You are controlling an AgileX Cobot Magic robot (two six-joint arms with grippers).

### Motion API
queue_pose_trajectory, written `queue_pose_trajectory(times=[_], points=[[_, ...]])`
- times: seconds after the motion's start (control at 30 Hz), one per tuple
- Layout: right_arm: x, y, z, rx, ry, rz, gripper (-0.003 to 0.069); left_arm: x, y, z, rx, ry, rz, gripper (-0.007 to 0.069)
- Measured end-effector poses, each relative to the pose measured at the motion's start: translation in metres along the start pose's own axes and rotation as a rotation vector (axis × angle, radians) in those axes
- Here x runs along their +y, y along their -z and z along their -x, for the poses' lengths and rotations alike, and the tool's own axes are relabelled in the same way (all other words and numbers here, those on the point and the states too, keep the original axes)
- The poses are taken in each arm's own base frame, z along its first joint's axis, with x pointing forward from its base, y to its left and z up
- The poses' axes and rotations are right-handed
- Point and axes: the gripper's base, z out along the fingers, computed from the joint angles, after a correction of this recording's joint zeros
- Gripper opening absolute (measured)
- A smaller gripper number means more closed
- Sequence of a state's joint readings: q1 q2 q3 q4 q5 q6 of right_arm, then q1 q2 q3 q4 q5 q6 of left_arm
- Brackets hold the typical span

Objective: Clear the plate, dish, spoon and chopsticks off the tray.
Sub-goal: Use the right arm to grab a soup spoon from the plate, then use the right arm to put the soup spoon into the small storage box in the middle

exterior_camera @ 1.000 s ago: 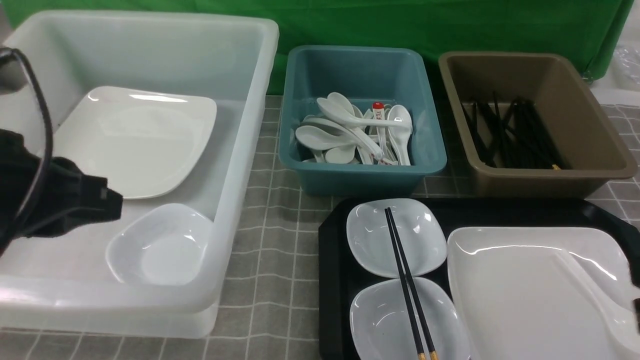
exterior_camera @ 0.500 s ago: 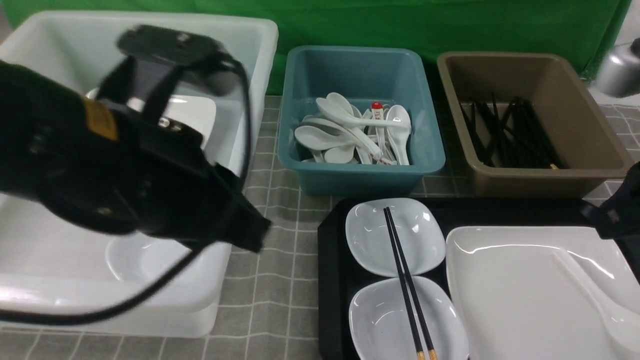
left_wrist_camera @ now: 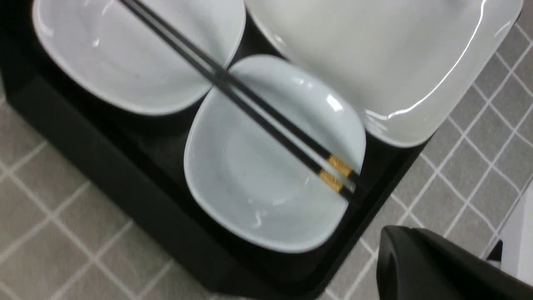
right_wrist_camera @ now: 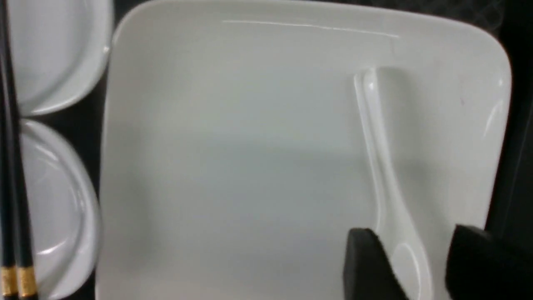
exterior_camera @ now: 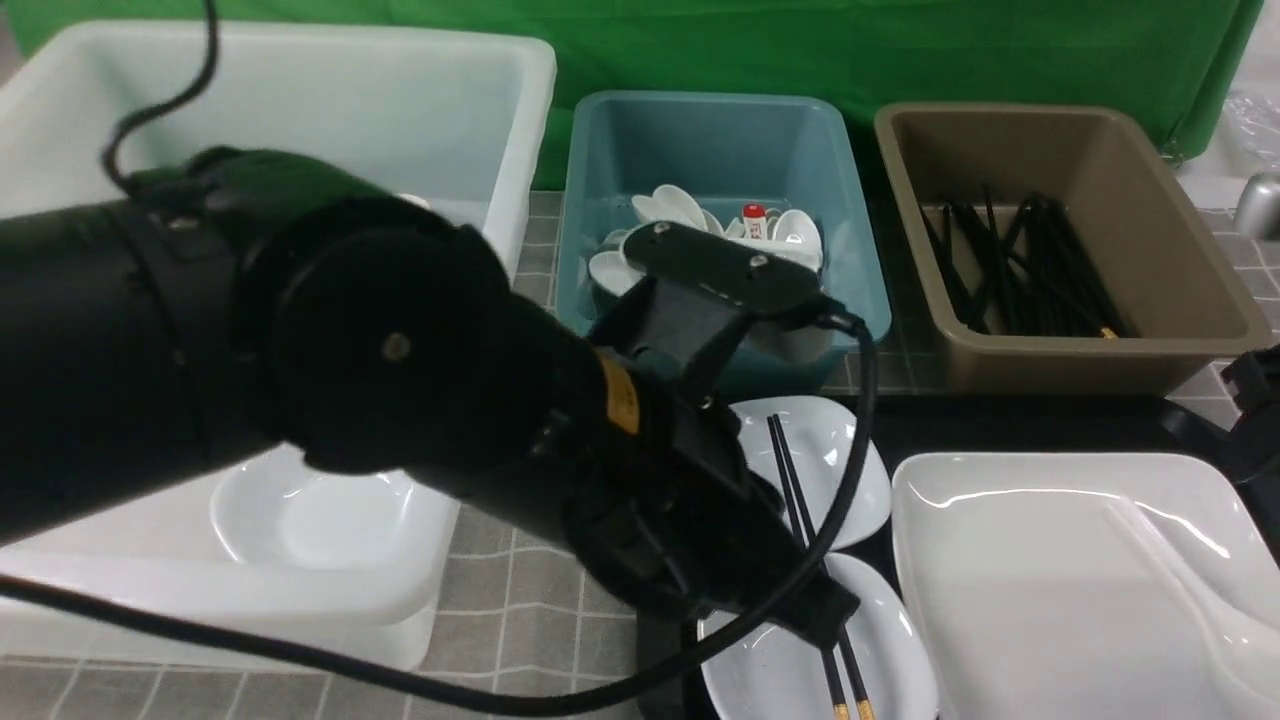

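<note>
The right gripper (right_wrist_camera: 420, 266) hangs with its jaws spread, straddling the bowl of the white spoon (right_wrist_camera: 383, 166), which lies in the large plate (right_wrist_camera: 233, 146) on the black tray (exterior_camera: 1000, 425). The left gripper (exterior_camera: 835, 610) hovers above the chopsticks (left_wrist_camera: 250, 102) resting across two small dishes (left_wrist_camera: 250, 196); it is shut and empty.

1. This is a staged robot test set-up, laid out like a canteen's dish-return station.
2. A green cloth (exterior_camera: 900, 50) hangs as a backdrop behind the table, and a grey checked tablecloth (exterior_camera: 500, 620) covers the table top.
3. Three sorting tubs stand in a row: a white tub (exterior_camera: 400, 110) holding white crockery (exterior_camera: 310, 520), a teal tub (exterior_camera: 720, 130) of white spoons (exterior_camera: 680, 205), and a brown tub (exterior_camera: 1100, 150) of black chopsticks (exterior_camera: 1030, 270).
4. A black tray (exterior_camera: 1000, 425) carrying a white plate (exterior_camera: 1050, 580) sits in front of the tubs.
5. A black robot arm (exterior_camera: 250, 350) with a trailing cable (exterior_camera: 870, 390) reaches across the table.
</note>
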State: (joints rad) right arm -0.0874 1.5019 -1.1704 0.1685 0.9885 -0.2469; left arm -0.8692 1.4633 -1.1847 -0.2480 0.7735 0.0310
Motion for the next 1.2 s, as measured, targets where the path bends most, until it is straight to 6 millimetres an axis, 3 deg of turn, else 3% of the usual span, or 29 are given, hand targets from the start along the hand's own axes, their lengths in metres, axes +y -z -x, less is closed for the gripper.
queue_pose_trajectory(times=[0.1,0.3,0.57,0.63,0.7,0.73,0.8,0.93,1.1,1.2], points=[[-0.006,-0.026,0.005,0.034,0.002,-0.008,0.0384,-0.002,-0.006,0.015,-0.014,-0.039,-0.004,0.0001],[-0.016,-0.073,0.014,0.105,-0.01,-0.009,0.0395,-0.002,-0.026,0.033,-0.012,-0.085,-0.004,0.0001],[-0.014,-0.117,0.018,0.191,0.046,-0.032,0.0395,0.001,-0.044,0.036,0.002,-0.095,0.002,0.0001],[-0.011,-0.122,0.017,0.209,0.064,-0.033,0.0384,0.001,-0.044,0.036,-0.005,-0.097,0.002,0.0001],[-0.006,-0.123,0.018,0.207,0.085,-0.036,0.0322,0.001,-0.044,0.037,-0.007,-0.099,0.003,0.0001],[-0.002,-0.123,0.019,0.21,0.102,-0.038,0.0243,0.001,-0.044,0.037,-0.007,-0.099,0.003,0.0001],[0.004,-0.121,0.018,0.214,0.114,-0.031,0.0107,0.001,-0.044,0.037,-0.007,-0.1,0.003,0.0001],[0.018,-0.104,0.018,0.185,0.128,-0.013,0.0083,0.004,-0.041,0.037,-0.01,-0.123,0.036,0.0001],[0.057,-0.034,0.032,-0.133,0.155,0.06,0.0083,0.024,-0.008,0.05,-0.102,-0.074,0.158,0.0001],[0.085,0.01,0.055,-0.421,0.17,0.122,0.0083,0.049,0.02,0.056,-0.173,0.017,0.201,0.0001]])
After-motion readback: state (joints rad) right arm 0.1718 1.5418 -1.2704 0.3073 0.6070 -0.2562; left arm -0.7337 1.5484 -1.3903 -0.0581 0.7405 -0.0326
